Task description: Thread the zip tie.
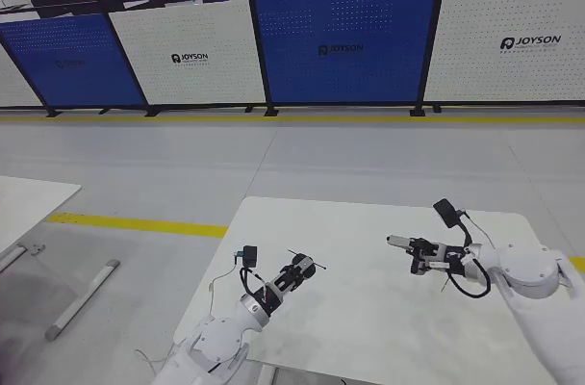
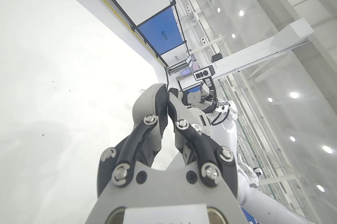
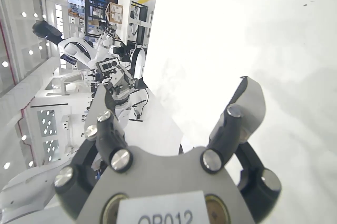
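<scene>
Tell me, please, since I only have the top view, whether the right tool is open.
Observer: Yes; the right wrist view shows the right tool open, jaws wide apart, nothing between them.
Operator: Thanks. And the left tool?
Observer: The left wrist view shows the left tool shut, jaws pressed together.
Operator: Is it gripping anything?
Observer: A thin black strip, apparently the zip tie, sticks out from between the jaws.

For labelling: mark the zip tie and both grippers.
zip tie (image 2: 167,75), left wrist view, strip jutting past the fingertips
left gripper (image 2: 166,92), left wrist view, midway between fingertips
right gripper (image 3: 173,83), right wrist view, midway between fingertips
</scene>
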You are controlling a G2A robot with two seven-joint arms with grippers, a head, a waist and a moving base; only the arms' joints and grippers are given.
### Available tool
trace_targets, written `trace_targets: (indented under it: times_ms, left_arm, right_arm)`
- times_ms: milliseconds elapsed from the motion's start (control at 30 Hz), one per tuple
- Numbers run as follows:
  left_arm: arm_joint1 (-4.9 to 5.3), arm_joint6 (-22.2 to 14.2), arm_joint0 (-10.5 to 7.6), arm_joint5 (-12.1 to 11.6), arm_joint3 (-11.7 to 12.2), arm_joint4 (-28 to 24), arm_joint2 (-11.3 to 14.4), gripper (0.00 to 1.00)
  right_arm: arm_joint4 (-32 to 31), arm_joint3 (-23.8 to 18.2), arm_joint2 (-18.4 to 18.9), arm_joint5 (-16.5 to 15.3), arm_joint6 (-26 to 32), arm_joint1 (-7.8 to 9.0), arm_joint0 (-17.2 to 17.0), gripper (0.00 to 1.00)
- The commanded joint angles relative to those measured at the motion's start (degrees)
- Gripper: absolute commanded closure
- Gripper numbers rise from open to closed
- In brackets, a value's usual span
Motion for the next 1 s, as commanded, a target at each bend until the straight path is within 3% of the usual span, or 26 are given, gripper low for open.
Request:
trace_targets:
  times_ms: [0,267,367,433,600,667,900,967]
  left_arm:
    - [0.0,0.0,0.0,0.0,0.0,0.0,0.0,1.0]
    - [0.0,0.0,0.0,0.0,0.0,0.0,0.0,1.0]
    - [0.0,0.0,0.0,0.0,0.0,0.0,0.0,1.0]
    - [0.0,0.0,0.0,0.0,0.0,0.0,0.0,1.0]
    - [0.0,0.0,0.0,0.0,0.0,0.0,0.0,1.0]
    - [0.0,0.0,0.0,0.0,0.0,0.0,0.0,1.0]
    - [0.0,0.0,0.0,0.0,0.0,0.0,0.0,1.0]
    - [0.0,0.0,0.0,0.0,0.0,0.0,0.0,1.0]
  right_arm:
    - [0.0,0.0,0.0,0.0,0.01,0.0,0.0,0.0]
    - [0.0,0.0,0.0,0.0,0.01,0.0,0.0,0.0]
    - [-1.45,-0.95,-0.41,-1.49,2.29,0.2,0.04,0.0]
    - [-6.41,-1.6,0.1,-0.12,2.95,0.8,0.71,0.0]
    - [-11.33,-1.73,2.48,5.81,6.86,1.99,2.17,0.0]
    - [-13.05,-0.7,3.27,9.2,6.54,2.25,3.2,0.0]
    - [-17.09,8.9,-0.31,9.45,6.72,0.91,7.97,0.0]
    - [-17.49,9.54,-0.87,9.45,7.05,0.69,8.54,0.0]
